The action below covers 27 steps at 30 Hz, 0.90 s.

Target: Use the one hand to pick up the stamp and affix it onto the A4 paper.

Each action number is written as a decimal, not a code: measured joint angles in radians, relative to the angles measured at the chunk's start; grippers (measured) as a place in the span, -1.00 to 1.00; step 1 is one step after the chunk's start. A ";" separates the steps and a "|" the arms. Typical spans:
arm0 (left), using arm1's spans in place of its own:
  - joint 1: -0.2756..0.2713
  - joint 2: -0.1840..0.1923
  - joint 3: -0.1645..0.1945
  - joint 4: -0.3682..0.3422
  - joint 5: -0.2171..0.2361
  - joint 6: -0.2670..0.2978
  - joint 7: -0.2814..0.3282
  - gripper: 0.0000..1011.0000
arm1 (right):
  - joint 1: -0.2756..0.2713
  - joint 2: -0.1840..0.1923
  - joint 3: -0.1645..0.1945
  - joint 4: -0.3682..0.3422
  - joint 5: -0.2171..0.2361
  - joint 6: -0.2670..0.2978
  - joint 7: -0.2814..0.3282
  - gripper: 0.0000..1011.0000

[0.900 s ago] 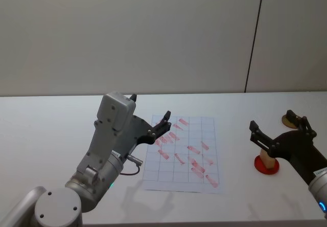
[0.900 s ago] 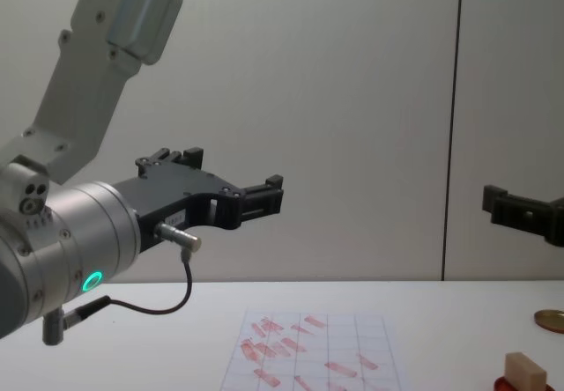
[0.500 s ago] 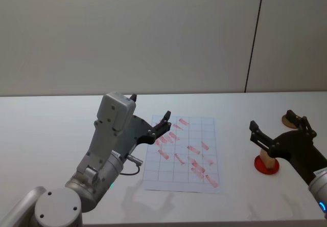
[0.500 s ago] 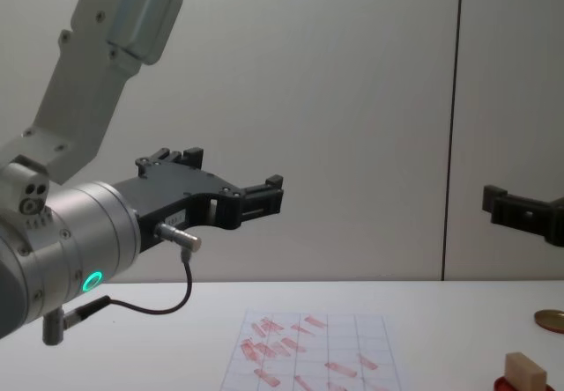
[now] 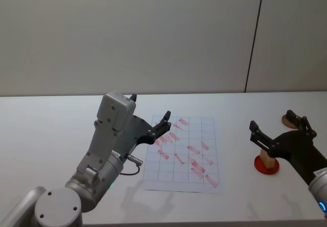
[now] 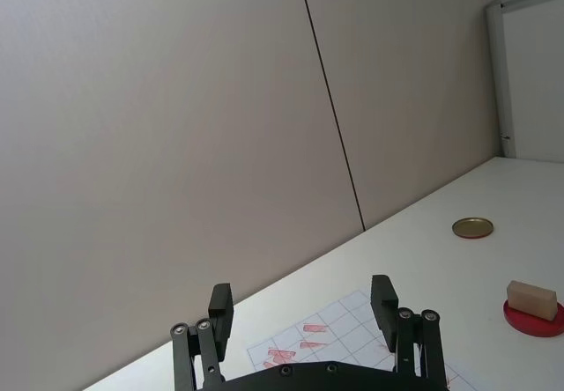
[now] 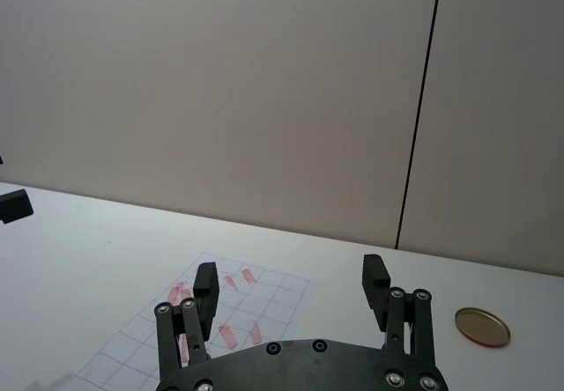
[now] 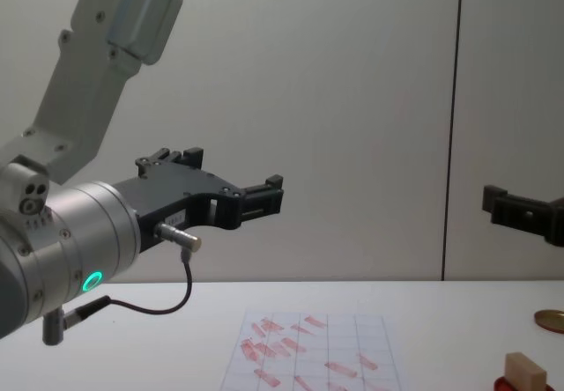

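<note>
Head view: stamp lies under the right gripper, fingers not yet on it

The right gripper (image 5: 272, 122) hovers over the right side of the tabletop (image 5: 51, 135), fingers spread wide and holding nothing. The stamp (image 5: 264, 159) rests on a red pad (image 5: 267, 168) near the tabletop's right end. It is well apart from the A4 paper (image 5: 164, 175), which lies at centre, dotted with red marks. A gold disc (image 5: 286, 119) lies beyond the pad.

Key relation: the chest view puts this gripper high above the tabletop with the stamp low beneath it. The stamp therefore lies down from the fingers and slightly back toward the robot. In the head view one finger partly hides it. The fingers point forward, about level, not down at the block. The left wrist view shows the block's long side lying flat on the pad; its heading against the finger gap cannot be told.

The left gripper (image 6: 300, 292) hangs raised by the paper's left edge, fingers spread and empty, and is the farther one.

Judgement: the right arm takes the stamp, and must tip down and descend first.
</note>
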 joint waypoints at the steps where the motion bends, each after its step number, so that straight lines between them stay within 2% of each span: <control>1: 0.000 0.000 0.000 0.000 0.000 0.000 0.000 0.96 | 0.000 0.000 0.000 0.000 0.000 0.000 0.000 0.98; 27: 0.000 0.000 0.000 0.000 0.000 0.000 0.000 0.96 | 0.000 0.000 0.000 0.000 0.000 0.000 0.000 0.98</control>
